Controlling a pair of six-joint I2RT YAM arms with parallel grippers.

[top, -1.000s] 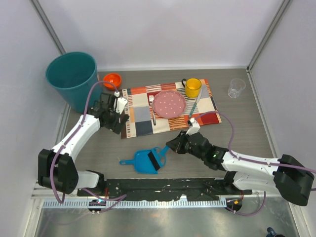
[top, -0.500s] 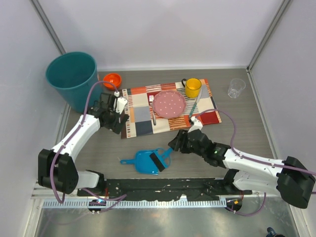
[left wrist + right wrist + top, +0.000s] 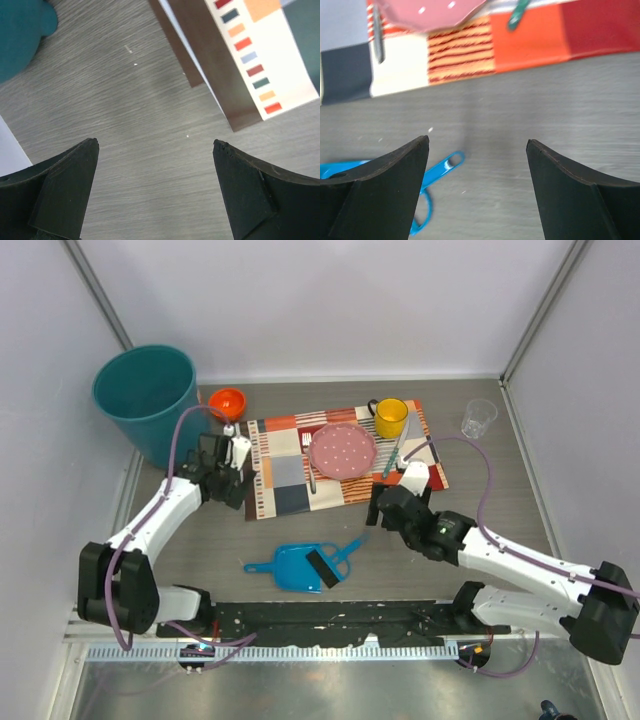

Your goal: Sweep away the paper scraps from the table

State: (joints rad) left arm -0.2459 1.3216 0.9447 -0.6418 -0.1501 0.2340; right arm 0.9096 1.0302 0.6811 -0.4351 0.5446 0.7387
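No paper scraps are in view; only tiny white flecks dot the table point(image 3: 520, 475). A blue dustpan point(image 3: 290, 567) lies near the front edge with a blue brush point(image 3: 335, 560) resting across it, black bristles on the pan. The brush handle point(image 3: 442, 167) points toward my right gripper. My right gripper point(image 3: 380, 508) point(image 3: 477, 142) hovers open just right of that handle, holding nothing. Over bare table beside the placemat's left edge, my left gripper point(image 3: 228, 483) point(image 3: 155, 145) is wide open and empty.
A teal bin point(image 3: 148, 395) stands at the back left with an orange bowl point(image 3: 227, 400) beside it. The patchwork placemat point(image 3: 290, 485) carries a pink plate point(image 3: 342, 450), a yellow mug point(image 3: 390, 417) and cutlery. A clear cup point(image 3: 479, 418) stands at the back right.
My right gripper opened, let go of the brush handle and drew back to the right and away from the dustpan. The brush now lies on the pan. The left arm barely moved.
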